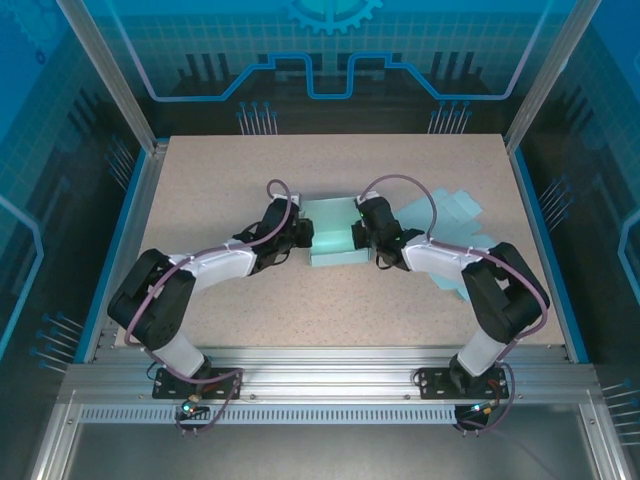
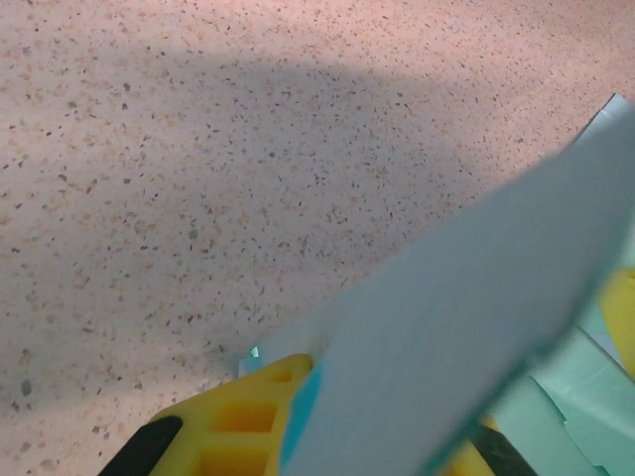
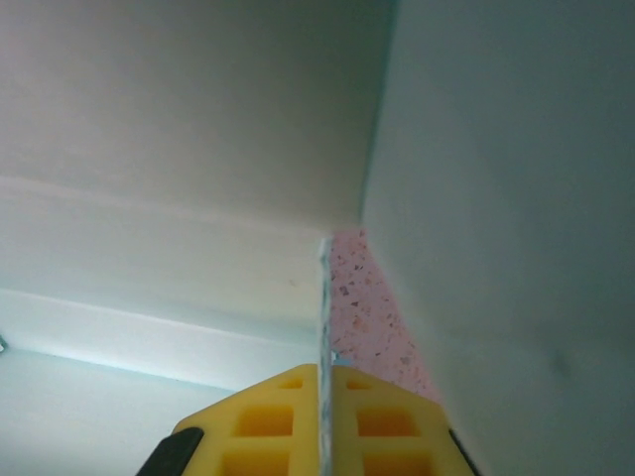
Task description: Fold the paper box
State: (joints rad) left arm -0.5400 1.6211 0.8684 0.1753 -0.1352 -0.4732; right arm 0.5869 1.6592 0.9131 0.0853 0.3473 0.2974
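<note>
**Finding 1.** The paper box (image 1: 332,240), pale green and partly erected, was found on the table (image 1: 230,180). All positions below are given from it. The left gripper (image 1: 303,236) was placed against the box's left side and the right gripper (image 1: 360,237) against its right side, so the box lay directly between the two. Both arms were seen reaching to it from the table's near edge.

**Finding 2.** In the right wrist view, the right gripper (image 3: 322,382) was seen closed flat on a thin upright edge of the box. The sheet was pinched between the two yellow fingers (image 3: 263,421). Pale panels (image 3: 179,119) of the box were noted rising on both sides of that edge. A small patch of speckled table (image 3: 362,297) was visible between them at the corner.

**Finding 3.** In the left wrist view, a slanted flap (image 2: 476,327) of the box was seen crossing above the left gripper's yellow finger (image 2: 238,431) and passing between the fingers. Whether the flap was clamped or merely lay in a narrow gap could not be determined. Bare table (image 2: 198,178) was recorded beyond the flap.

**Finding 4.** A loose stack of flat sheets (image 1: 455,212) of the same pale green was recorded to the right of the box, near it and partly under the right arm.
</note>
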